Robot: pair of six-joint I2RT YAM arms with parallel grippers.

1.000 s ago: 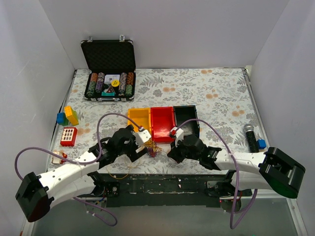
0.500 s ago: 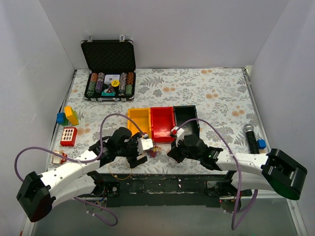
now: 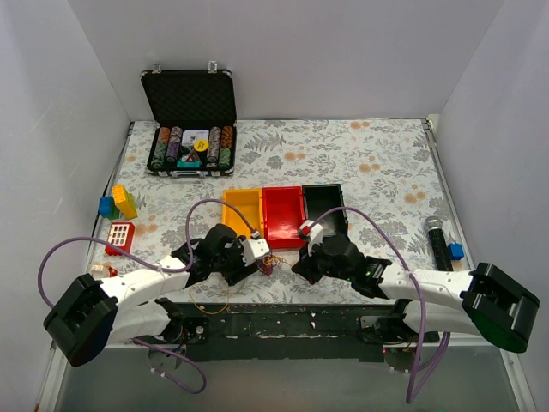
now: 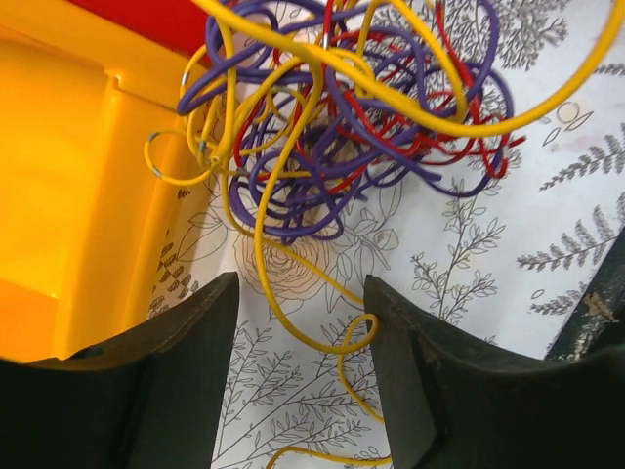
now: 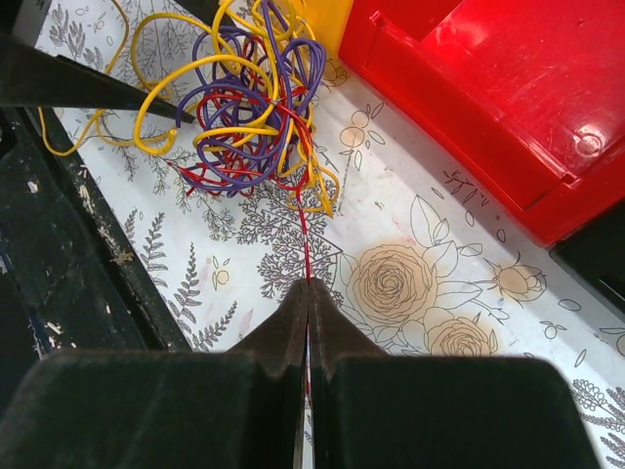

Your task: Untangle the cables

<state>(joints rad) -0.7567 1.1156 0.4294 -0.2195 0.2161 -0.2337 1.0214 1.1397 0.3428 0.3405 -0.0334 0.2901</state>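
- Jaws of the right gripper are pressed together on one red strand, which runs straight from the fingertips into the cables.
- Left gripper has its jaws apart, just short of the knot. A loose yellow strand curls on the cloth in the gap between them.
- The cables lie as a yellow, purple and red knot on the floral tablecloth, near the table's front edge, between the two grippers and just beside the near ends of the yellow bin and red bin.
- A black bin sits against the red one.
- An open poker chip case stands at the far left.
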